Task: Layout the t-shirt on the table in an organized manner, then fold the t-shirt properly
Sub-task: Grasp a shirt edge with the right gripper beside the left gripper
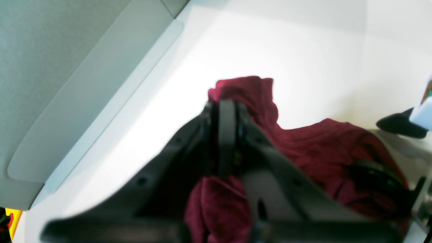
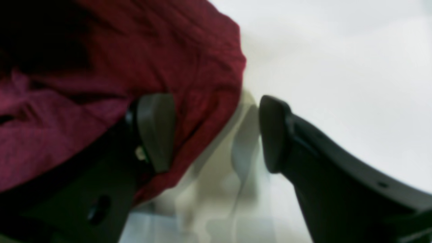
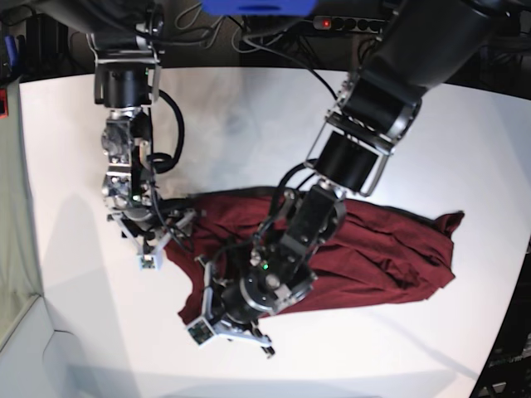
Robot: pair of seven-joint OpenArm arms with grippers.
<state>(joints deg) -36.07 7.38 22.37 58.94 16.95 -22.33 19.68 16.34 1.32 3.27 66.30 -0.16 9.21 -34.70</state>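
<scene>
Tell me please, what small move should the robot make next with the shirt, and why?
Probably the right gripper should close. Its jaws stand open with the edge of the wrinkled dark red fabric t-shirt between them, while the left gripper is shut on a fold of the cloth. The garment lies bunched on the large white matte table, so both arms likely need a hold before spreading it.

One t-shirt; one table; two grippers: left gripper, right gripper.

Plain dark red t-shirt, white table, black left gripper, black right gripper
</scene>
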